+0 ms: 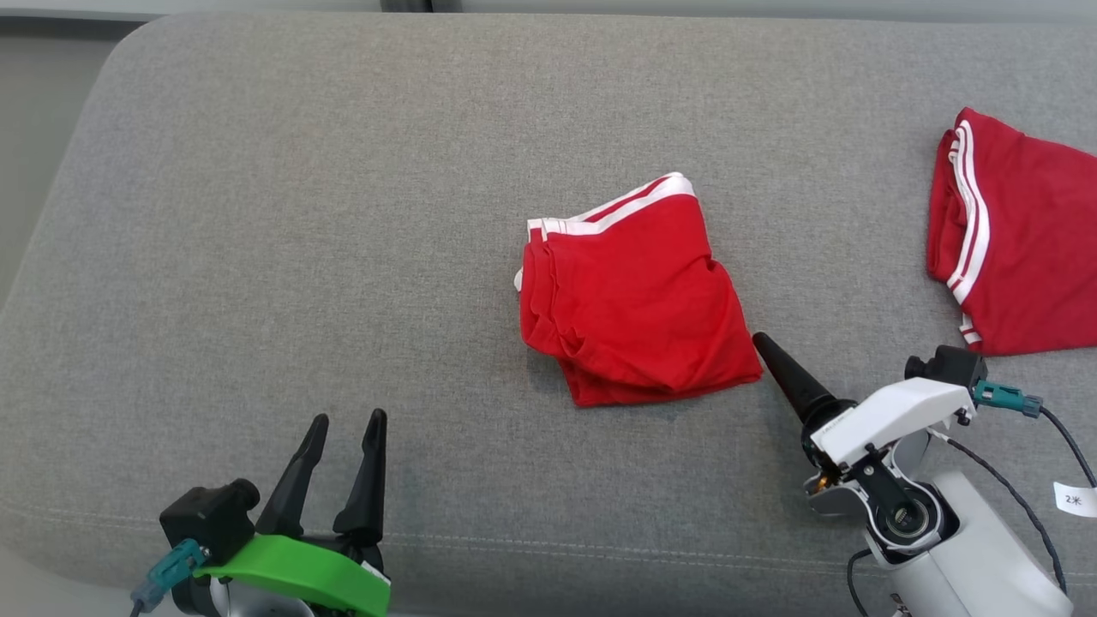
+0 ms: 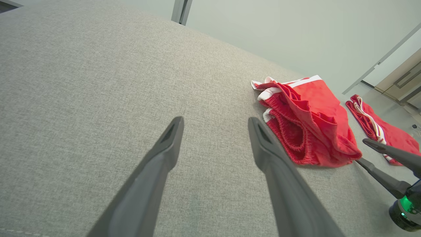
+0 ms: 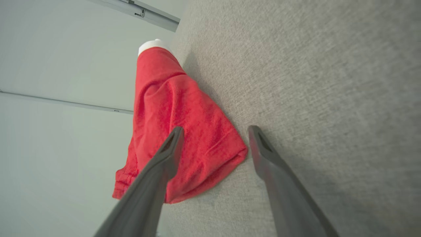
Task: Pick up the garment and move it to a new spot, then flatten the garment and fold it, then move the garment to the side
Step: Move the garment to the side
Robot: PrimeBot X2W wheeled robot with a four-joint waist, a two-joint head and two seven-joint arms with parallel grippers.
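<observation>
On grey upholstered bench [image 1: 257, 214]: folded red white-striped fabric shorts [image 1: 634, 300], likely soft, limp; best pinched at near-right corner. Left pincer [image 1: 348, 417], right pincer [image 3: 215, 130] spread wide, empty.

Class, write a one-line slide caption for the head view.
Folded red white-striped cloth garment on grey fabric cushion; right hand aims at its near corner, open left hand aside.

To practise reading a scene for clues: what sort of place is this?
Probably a room indoors, perhaps a home or a lab set up like one: a wide grey cushioned seat, like a sofa or bed; folded red shorts lying on it; a pale wall behind.
</observation>
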